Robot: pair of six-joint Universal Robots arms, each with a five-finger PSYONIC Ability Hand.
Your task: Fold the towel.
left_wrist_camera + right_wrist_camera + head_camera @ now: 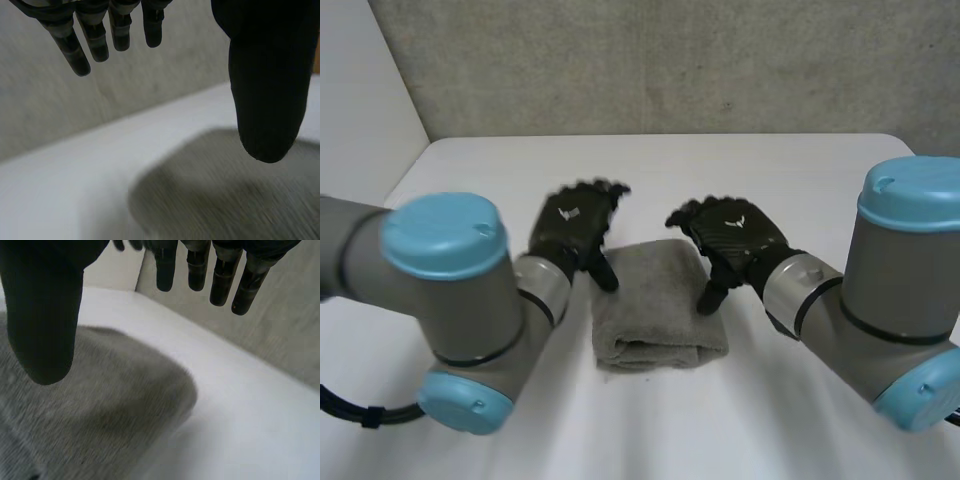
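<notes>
Head view: a grey towel (658, 305), folded into a compact rectangle, lies flat on the white table (770, 170) slightly toward 6 o'clock of its centre. The left hand (575, 225) stands at the towel's 10 o'clock, fingers relaxed and spread toward the wall (650, 60), thumb pointing down at the cloth's near-side edge there. The right hand (730, 235) stands at the towel's 2 o'clock in a matching pose, its thumb lowered over the cloth's 3 o'clock edge. Neither hand grips anything, and contact between thumbs and cloth cannot be confirmed from here. The left arm (440, 290) occupies 8 o'clock of the scene and the right arm (890, 280) occupies 4 o'clock. Left wrist view: the left hand (267, 75) is open, its fingers (80, 55) straight and well apart from the thumb, with nothing between them. The towel (225, 195) lies beneath the thumb tip, and bare table (60, 190) lies under the fingers. Right wrist view: the right hand (45, 315) is likewise open, fingers (220, 280) extended and clear of the thumb, holding nothing. The towel (100, 410) lies under the thumb, its rounded folded edge ending short of the fingertips, with table (250, 425) beyond it.
</notes>
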